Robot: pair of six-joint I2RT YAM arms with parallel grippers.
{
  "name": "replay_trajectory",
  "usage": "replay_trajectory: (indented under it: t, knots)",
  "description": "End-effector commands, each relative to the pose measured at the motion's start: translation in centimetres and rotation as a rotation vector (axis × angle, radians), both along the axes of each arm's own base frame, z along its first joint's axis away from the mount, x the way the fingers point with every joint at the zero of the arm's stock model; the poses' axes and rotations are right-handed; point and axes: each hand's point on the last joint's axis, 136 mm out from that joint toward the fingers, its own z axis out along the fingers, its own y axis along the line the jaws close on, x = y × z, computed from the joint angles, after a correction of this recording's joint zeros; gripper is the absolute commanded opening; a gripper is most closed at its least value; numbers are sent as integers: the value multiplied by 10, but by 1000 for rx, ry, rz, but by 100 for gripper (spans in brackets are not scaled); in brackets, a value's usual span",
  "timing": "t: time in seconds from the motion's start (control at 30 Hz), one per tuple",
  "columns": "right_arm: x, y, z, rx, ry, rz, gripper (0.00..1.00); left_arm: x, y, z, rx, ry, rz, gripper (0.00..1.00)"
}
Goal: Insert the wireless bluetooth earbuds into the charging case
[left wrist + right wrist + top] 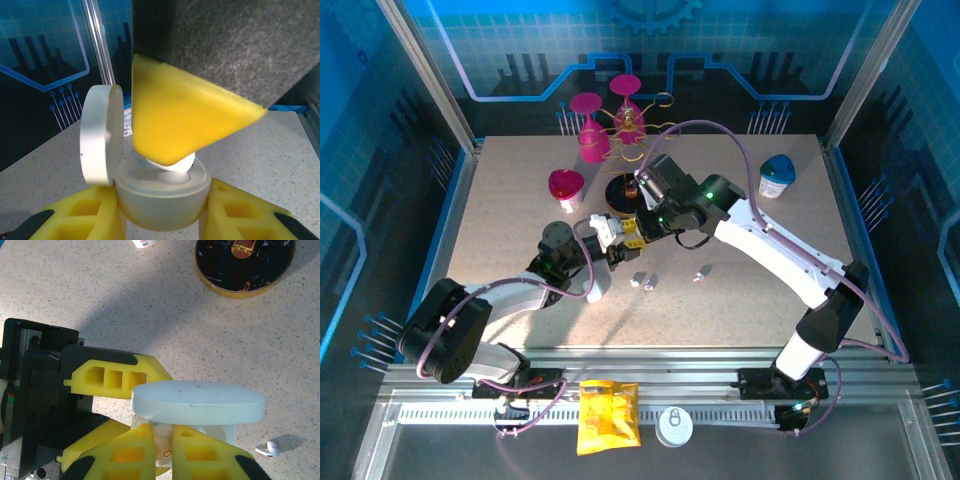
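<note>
Seating one earbud in the case; entries run left to right, then the loose earbuds.

1. Lid [97,135]: swung open and standing upright at the left of the base. My judgement: the descending finger must stay off it, since a nudge could fold it shut over the work.

2. Left gripper [162,210]: clamped on the base of the charging case [165,192], one yellow finger on each side. It serves as the vice. I want this grip firm and motionless while the other arm works.

3. Held earbud [175,165]: white, at the mouth of the case's well and partly hidden under a yellow finger. I cannot tell how deep it sits.

4. Right gripper [167,452]: fingers drawn nearly together and pinching that earbud from above the case. As I judge it, the push should go straight down the well with no sideways drift. The pinch should ease only once the piece settles, and the retreat should go straight up so the pads do not drag it back out.

5. Loose earbuds [645,281]: lying on the table [770,240] below both grippers and apart from the case. Two lie close together and one [702,272] lies farther right. All are awaiting their turn.
</note>
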Motion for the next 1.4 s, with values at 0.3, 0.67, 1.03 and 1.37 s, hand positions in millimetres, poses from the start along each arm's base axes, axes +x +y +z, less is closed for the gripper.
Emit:
replay_trajectory:
  t: [0.3,0.67,1.03,1.37]
  knots:
    - [-7,8,15,86,-45,38,33,-9,-4,30,-47,-61,-37,35]
    - [-22,-12,48,260,-220,75,62,-8,5,27,-54,-58,14,35]
    - [-17,-76,18,391,-342,-97,64,-8,23,46,-69,-61,77,36]
    - [0,-46,-89,259,-92,-64,58,-24,34,74,-71,-111,102,36]
